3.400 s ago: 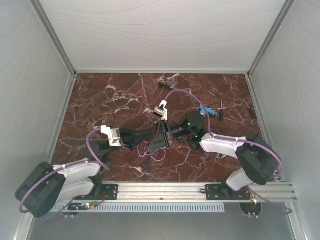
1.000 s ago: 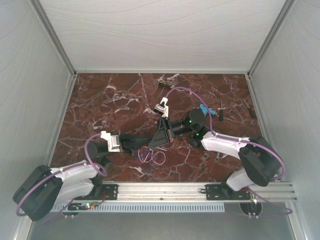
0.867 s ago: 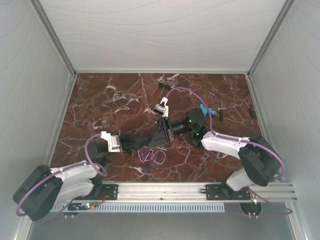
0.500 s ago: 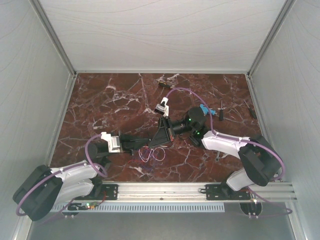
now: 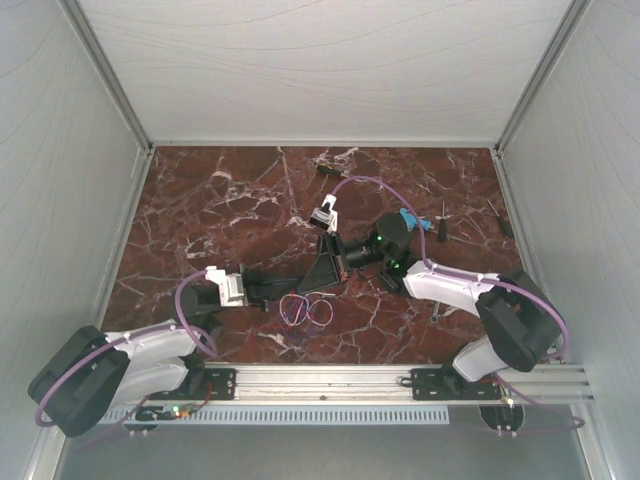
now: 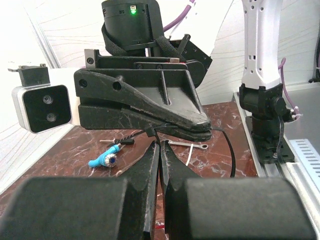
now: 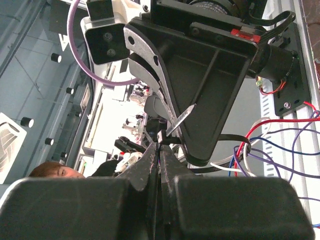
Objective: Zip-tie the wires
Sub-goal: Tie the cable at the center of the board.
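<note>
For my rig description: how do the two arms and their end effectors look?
The left arm and right arm have white shells and black joints; a lilac cable loops along each. The left end effector and right end effector are black, with tapering fingers. A green light glows near the right wrist.

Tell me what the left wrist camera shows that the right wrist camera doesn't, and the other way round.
Only the left wrist view: a blue-handled tool lying on the marble table, and the right arm's base by the rail.
Only the right wrist view: the wires, thin red, purple and whitish strands, beside the left gripper.
Both: a black zip tie looping near the fingertips, and both grippers shut, the right gripper close to the tip of the left.
</note>
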You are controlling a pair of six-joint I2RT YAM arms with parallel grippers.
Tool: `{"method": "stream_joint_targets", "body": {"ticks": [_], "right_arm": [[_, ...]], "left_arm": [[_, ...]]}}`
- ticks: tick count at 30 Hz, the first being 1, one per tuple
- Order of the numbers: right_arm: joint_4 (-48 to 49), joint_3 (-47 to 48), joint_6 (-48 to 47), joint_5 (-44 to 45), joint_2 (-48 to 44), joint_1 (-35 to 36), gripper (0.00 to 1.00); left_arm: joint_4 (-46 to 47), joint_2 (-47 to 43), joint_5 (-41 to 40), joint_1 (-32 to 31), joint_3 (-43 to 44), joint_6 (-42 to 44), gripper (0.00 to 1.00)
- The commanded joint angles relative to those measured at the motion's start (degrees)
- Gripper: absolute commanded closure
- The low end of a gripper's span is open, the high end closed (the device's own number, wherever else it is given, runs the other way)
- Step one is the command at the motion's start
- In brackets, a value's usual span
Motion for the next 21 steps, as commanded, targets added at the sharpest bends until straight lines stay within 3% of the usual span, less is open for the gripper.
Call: {"method": "stream_joint_targets", "body": {"ticks": [1,21], "right_arm": [[-1.4,2.2,0.6,2.3,1.5,-0.8,1.0],[-5.8,2.3,1.8,4.6,2.1,-3.3,1.0]], "left_arm": [[15.8,-0.5,3.1,-0.7,-0.3,2.5,1.0],[15.8,1.4,4.7,-1.1,-0.6,5.8,1.0]]}}
